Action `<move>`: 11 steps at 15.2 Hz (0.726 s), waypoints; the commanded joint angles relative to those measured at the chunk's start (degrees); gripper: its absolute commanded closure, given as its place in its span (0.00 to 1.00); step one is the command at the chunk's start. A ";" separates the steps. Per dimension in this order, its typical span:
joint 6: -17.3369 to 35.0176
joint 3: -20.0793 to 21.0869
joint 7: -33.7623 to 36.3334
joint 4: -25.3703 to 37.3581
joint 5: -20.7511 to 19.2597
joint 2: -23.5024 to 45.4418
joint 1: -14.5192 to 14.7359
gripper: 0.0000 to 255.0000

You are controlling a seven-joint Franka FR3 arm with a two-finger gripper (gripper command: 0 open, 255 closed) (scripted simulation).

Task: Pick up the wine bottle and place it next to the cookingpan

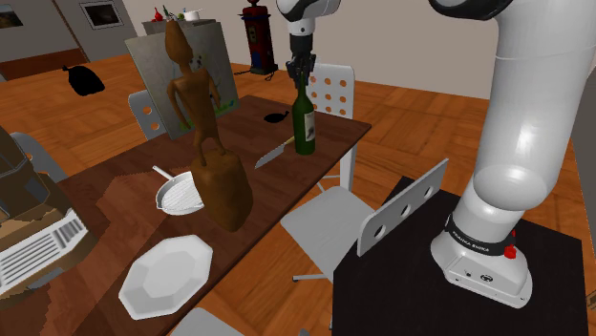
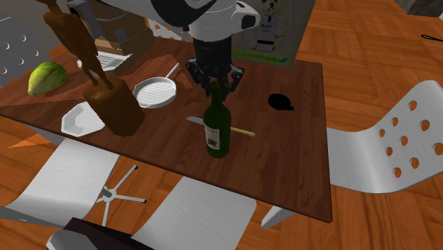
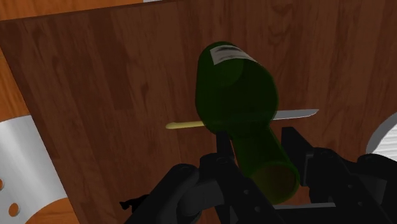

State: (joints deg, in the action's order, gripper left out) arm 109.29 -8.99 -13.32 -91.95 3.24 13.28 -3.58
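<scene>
Your gripper sits at the bottle neck, whether clamped or loose you cannot tell, a knife just behind, pan and statue toward the second exterior view's left.

Arm reaches forward, pincer pointing down, clamped on the wine bottle.

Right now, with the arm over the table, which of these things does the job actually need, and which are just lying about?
Part of the job: green wine bottle, cooking pan, gripper.

Just lying about: knife, brown statue, white plate, green fruit, small black object.
</scene>
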 commanded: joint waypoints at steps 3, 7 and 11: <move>-3.08 -0.04 0.11 2.88 -0.08 -0.21 -0.04 1.00; -6.21 -0.07 0.18 6.13 -0.09 -0.09 -0.11 1.00; -9.17 -0.10 0.22 9.41 -0.05 0.24 -0.21 1.00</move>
State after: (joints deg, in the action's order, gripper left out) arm 100.83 -9.10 -13.16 -83.30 3.18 13.47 -3.79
